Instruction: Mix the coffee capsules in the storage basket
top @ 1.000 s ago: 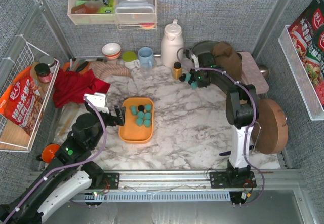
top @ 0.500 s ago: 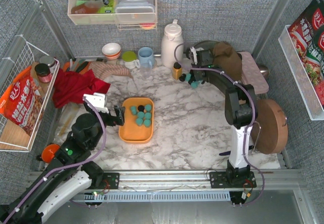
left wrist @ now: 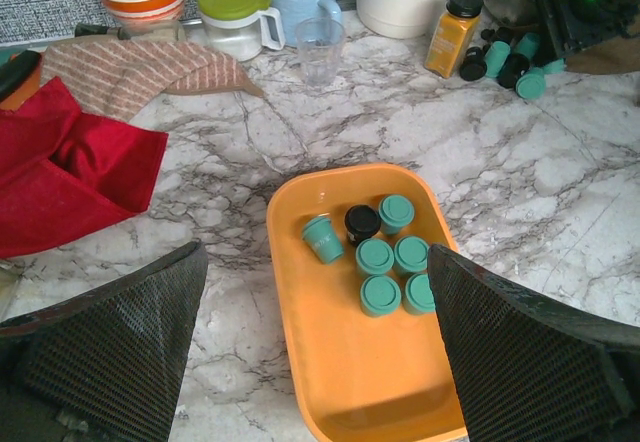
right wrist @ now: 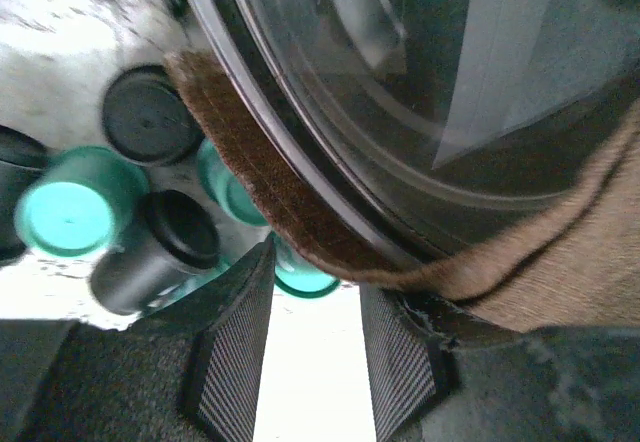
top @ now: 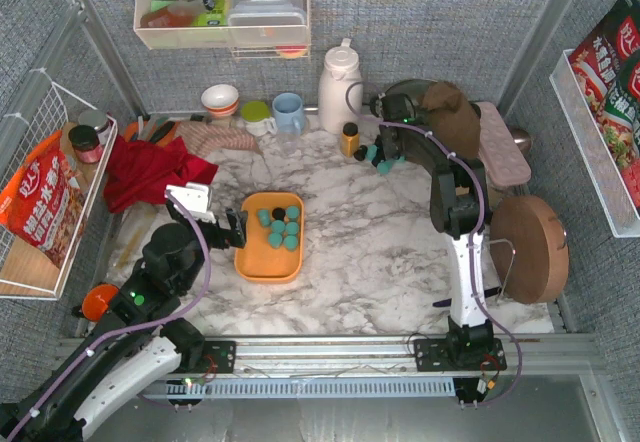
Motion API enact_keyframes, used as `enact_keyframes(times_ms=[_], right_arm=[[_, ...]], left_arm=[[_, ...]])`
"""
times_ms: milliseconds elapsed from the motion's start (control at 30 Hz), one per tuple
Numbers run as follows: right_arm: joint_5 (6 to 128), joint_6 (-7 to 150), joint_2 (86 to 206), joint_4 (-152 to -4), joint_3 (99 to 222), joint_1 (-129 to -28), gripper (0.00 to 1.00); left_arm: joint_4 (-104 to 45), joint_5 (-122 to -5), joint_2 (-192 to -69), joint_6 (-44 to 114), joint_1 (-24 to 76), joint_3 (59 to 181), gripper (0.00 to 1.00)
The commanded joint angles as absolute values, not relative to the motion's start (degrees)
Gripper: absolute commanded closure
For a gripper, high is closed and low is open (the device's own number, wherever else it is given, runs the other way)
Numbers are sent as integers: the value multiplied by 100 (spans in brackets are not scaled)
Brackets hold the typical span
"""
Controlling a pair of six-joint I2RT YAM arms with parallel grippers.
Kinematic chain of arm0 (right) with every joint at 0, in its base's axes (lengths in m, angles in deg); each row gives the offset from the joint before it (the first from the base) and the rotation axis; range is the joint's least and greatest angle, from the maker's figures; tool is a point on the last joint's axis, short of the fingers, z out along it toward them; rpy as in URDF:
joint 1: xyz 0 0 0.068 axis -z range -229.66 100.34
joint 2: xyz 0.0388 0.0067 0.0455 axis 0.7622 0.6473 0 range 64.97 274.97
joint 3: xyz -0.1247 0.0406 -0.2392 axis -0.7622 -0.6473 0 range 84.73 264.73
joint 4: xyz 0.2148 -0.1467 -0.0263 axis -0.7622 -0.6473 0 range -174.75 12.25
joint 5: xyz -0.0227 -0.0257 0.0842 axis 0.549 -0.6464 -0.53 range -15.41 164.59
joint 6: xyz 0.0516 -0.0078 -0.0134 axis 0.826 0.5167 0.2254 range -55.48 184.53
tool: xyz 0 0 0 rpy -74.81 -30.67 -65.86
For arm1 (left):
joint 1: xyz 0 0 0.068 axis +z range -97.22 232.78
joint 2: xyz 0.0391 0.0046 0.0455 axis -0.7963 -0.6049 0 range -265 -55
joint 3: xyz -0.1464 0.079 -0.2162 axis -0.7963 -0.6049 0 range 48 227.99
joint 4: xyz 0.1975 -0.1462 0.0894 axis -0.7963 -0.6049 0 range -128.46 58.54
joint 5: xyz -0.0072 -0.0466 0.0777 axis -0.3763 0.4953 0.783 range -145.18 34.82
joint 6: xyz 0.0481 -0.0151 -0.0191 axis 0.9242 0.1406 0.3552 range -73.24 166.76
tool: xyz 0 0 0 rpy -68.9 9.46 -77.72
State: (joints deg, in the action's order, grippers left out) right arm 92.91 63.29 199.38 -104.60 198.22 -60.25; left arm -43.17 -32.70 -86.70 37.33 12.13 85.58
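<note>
orange storage basket (top: 262, 259) left of the counter's (top: 380, 252) middle, seven coffee capsules (top: 281, 229) bunched at its far end; loose capsules (top: 378, 155) at far edge by half-spread right gripper (right wrist: 312, 284); left gripper (left wrist: 316, 252) wide apart, empty; mixing apparently barely begun

Teal and black capsules (left wrist: 375, 257), orange basket (left wrist: 350, 372), grey-veined white marble table (left wrist: 400, 112).
</note>
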Motion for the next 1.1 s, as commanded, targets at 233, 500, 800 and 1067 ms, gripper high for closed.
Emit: enact_keyframes(times_ms=[233,500,800,1067], right_arm=[[8966,6709,19222,-10358,18695,-5703,57],[7926,6757,17825,-10057,17148,-5880,61],[8836,6919,17319,-9905,16821,-5954,58],[9412,7487,18136,-9762,17671,-5577,57]], left_arm=[[-4249,-3362,-8656,3753,1234,8565,1],[-4242,-3359,-8539,3740,1235,8551,1],[-4256,-3376,-8516,3733,1243,8560,1],[-4256,-3327,-8444,3728,1243,8538,1]])
